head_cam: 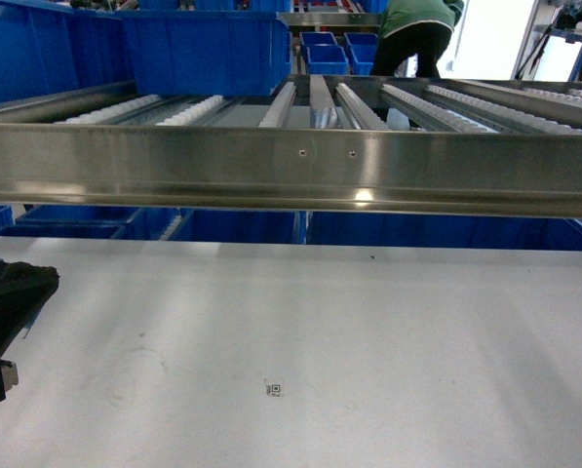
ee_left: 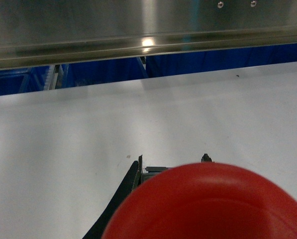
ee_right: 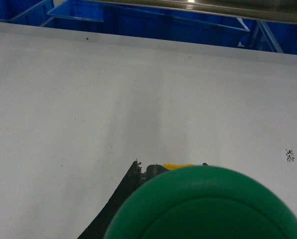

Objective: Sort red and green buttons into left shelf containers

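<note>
Across the upper half of the head view runs a steel roller shelf [head_cam: 291,166], and on its left end sit the large blue bins [head_cam: 208,49], deep and thick-rimmed; a person in green [head_cam: 417,34] bends over further bins well behind it; below the shelf lies the pale surface [head_cam: 320,331], bare but for a small printed marker [head_cam: 274,389]. At the left edge of that view only a dark part of the left arm [head_cam: 3,322] shows; the right arm is out of that view altogether. From the left wrist camera the red button [ee_left: 203,204] fills the lower frame, its wide cap facing the lens and the dark tips of the left gripper [ee_left: 170,167] showing just past it, so the fingers appear to be closed about its body, though the contact itself is hidden behind the cap; the right wrist camera shows the same of the green button [ee_right: 208,204], with a strip of yellow at its top edge and the right gripper [ee_right: 170,167] likewise seeming to clasp it. Both arms sit low over the surface, below the shelf rail; to do the carry well, each should rise clear of the steel rail first, then travel left over the bin rims and let go only once the button is well inside the walls.
</note>
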Controlling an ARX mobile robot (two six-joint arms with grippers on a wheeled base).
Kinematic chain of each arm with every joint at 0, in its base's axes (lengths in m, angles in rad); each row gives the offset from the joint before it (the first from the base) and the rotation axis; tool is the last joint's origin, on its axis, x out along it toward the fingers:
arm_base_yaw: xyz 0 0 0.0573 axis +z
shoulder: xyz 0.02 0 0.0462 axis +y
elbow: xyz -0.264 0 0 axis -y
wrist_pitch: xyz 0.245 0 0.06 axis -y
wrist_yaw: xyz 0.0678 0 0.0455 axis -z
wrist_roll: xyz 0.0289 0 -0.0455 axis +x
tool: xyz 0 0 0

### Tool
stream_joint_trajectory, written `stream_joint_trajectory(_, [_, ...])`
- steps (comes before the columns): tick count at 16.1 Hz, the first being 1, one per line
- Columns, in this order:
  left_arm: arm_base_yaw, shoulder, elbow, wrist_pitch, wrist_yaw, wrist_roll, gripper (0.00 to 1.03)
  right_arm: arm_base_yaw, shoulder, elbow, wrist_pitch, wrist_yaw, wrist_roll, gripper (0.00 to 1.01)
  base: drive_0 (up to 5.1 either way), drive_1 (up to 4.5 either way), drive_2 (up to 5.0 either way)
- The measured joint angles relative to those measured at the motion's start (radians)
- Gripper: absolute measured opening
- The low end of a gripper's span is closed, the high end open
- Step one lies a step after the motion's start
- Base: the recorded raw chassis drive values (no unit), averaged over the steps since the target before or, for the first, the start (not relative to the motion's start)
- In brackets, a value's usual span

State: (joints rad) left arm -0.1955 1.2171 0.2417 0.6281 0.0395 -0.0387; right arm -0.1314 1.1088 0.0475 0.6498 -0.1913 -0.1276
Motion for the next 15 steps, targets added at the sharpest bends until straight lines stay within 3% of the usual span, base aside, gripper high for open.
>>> stream_joint_trajectory(4, [-0.029,-0.036,-0.014,0.010,-0.049,0.001,0.26,0.000,0.000,0.000,0.000,0.000,0.000,0.27,0.0,0.00,0.0])
stream_joint_trajectory(15, [-0.035,-0.037,-0.017,0.014,-0.056,0.001,0.26,-0.001,0.000,0.000,0.000,0.003,0.000,0.27,0.0,0.00,0.0])
